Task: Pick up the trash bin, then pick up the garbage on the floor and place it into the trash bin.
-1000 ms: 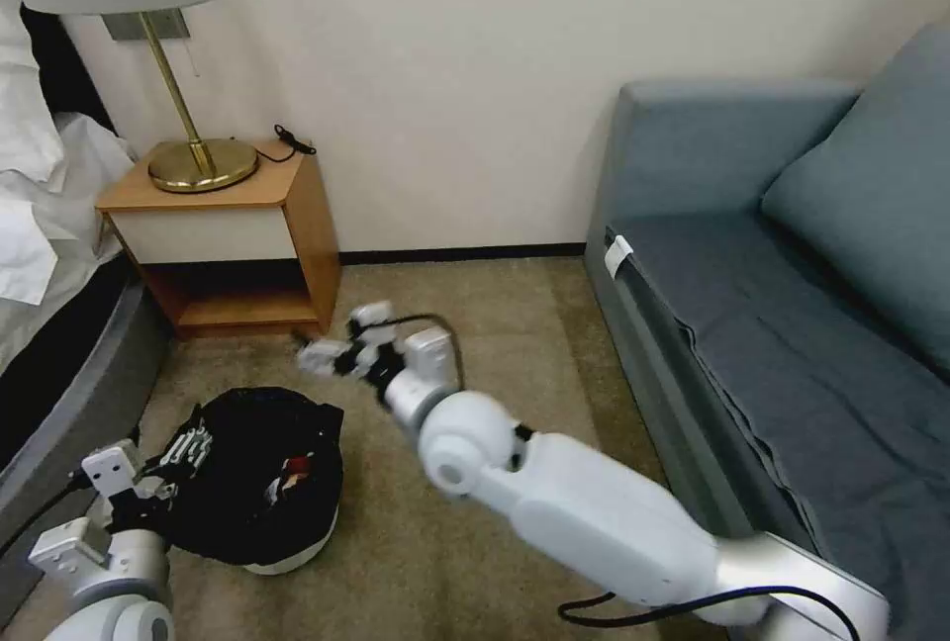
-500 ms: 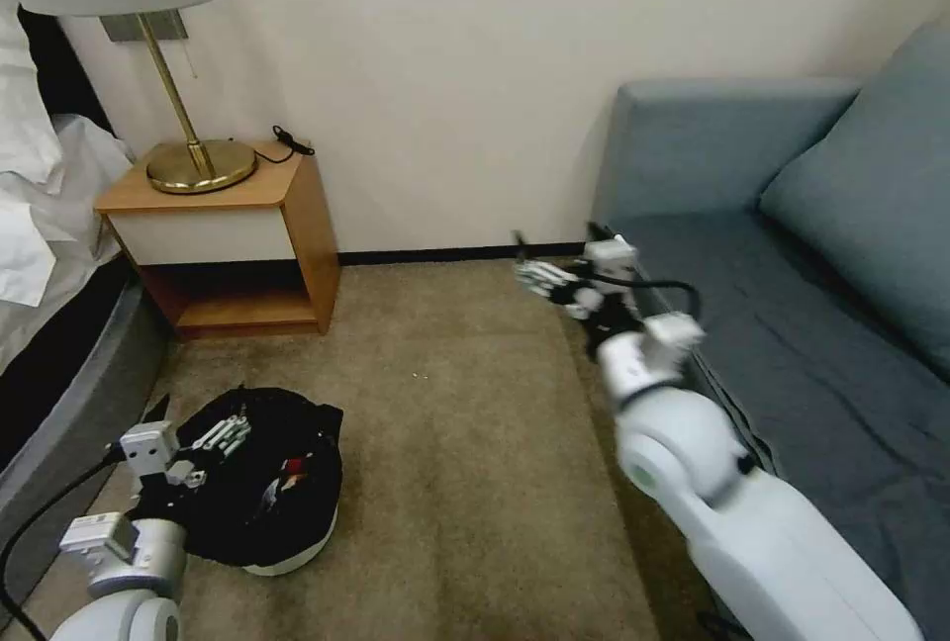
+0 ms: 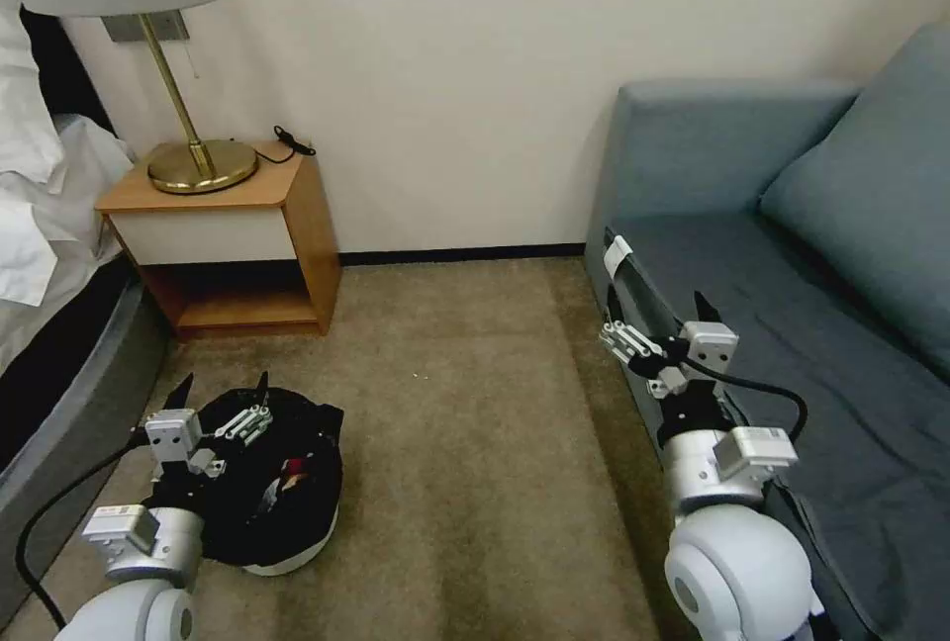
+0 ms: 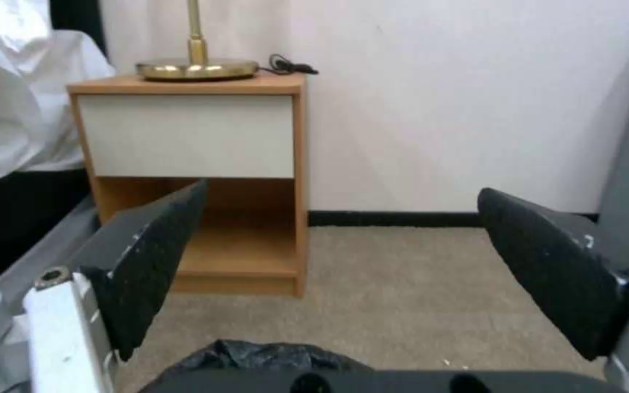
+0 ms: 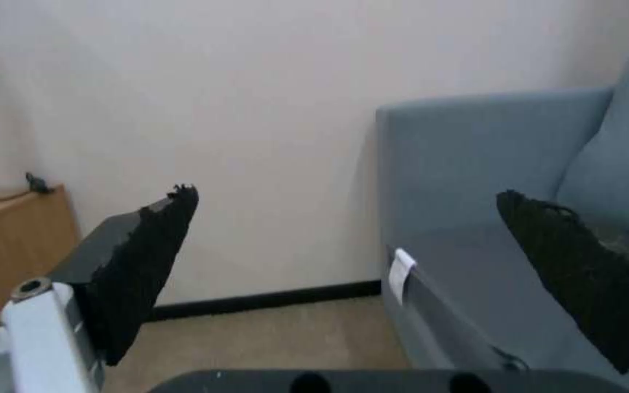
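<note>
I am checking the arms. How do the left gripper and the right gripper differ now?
The left gripper hangs over the black-bag-lined white trash bin; the right gripper is raised beside the grey-blue sofa. The left sits lower and nearer the wooden nightstand. Both are open and empty.

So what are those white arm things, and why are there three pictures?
They are a robot's two arms. The big picture comes from a camera on its head; the other two come from cameras on its wrists, looking out between the black fingers. The left gripper is open above the trash bin, which stands on the carpet with some garbage inside. The right gripper is open beside the sofa. Neither holds anything. A lamp stands on the nightstand.
</note>
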Motion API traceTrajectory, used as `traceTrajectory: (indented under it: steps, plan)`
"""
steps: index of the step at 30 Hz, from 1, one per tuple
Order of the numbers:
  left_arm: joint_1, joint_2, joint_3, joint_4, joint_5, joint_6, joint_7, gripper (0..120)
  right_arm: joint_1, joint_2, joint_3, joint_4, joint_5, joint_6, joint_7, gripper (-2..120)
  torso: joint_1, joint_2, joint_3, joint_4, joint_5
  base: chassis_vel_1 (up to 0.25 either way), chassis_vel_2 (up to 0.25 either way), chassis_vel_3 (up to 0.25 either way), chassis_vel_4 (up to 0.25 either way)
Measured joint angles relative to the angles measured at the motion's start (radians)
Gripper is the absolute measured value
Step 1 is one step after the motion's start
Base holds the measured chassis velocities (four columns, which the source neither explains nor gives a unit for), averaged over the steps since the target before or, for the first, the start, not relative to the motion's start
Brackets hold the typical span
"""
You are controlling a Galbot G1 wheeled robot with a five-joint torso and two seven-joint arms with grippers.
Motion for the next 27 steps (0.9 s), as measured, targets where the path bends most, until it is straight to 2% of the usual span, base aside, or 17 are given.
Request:
traceTrajectory:
  steps: [10, 27]
  plan:
    - [0.010, -0.001, 0.042, -0.022, 0.004, -0.002, -0.068, 100, -0.052, 0.031, 0.004, -0.001, -0.036, 0.044, -0.024, 100, 0.000, 0.000, 0.000, 0.0000, 0.0000, 0.000, 0.000, 0.000, 0.000]
    - [0.016, -0.003, 0.047, -0.035, 0.002, -0.012, -0.077, 100, -0.073, 0.045, -0.007, -0.007, -0.052, 0.070, -0.031, 100, 0.000, 0.000, 0.000, 0.0000, 0.0001, 0.000, 0.000, 0.000, 0.000]
